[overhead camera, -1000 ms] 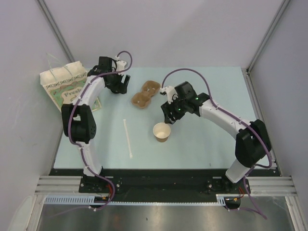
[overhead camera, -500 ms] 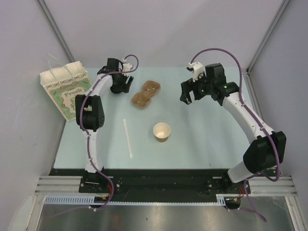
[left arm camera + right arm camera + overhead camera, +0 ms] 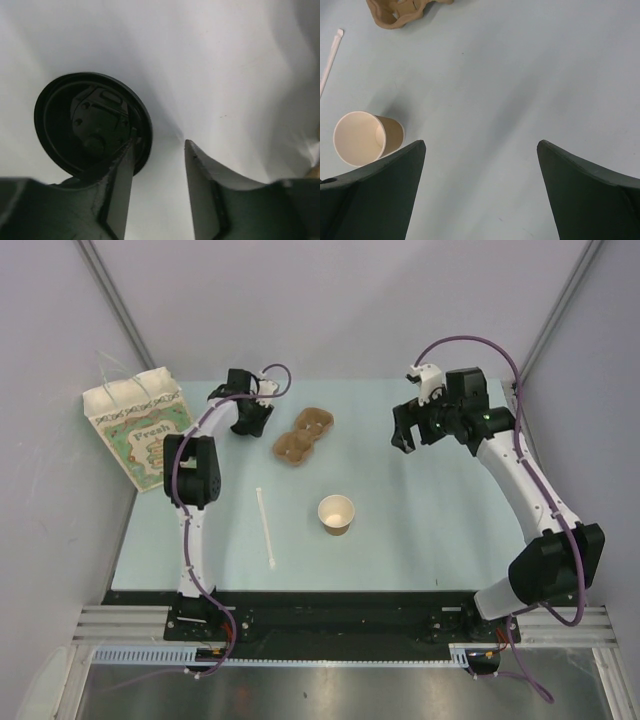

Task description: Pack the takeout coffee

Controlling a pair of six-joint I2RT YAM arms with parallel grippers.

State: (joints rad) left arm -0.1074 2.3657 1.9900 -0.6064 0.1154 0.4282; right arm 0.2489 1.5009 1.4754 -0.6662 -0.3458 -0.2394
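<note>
Wide-spread, the right gripper point(image 3: 480, 144) hangs above the table point(image 3: 430, 530). Its two dark fingers point(image 3: 375, 200) are far apart with only bare blue surface between them, and both are cut off at the bottom of the wrist view.

Nearest the arm bases lies the white stir stick point(image 3: 265, 528), flat on the table. Only its far end shows, at the left edge of the right wrist view. To its right and apart from it stands the paper cup point(image 3: 336, 513), mouth open and white inside showing. From the right wrist its near rim is just clipped by the left finger.

Farther back rests the brown cup carrier point(image 3: 303, 435), cropped at the top of the right wrist view.

Beyond it, at the far left of the table, the left gripper point(image 3: 160, 145) points down with a narrow gap between its fingers and the black lid's rim in it. The black lid point(image 3: 75, 112) lies flat mostly left of them. One finger covers part of its rim, and whether it touches cannot be told. From above, the lid is hidden under that gripper.

A printed paper bag point(image 3: 135, 425) stands at the table's left edge.
</note>
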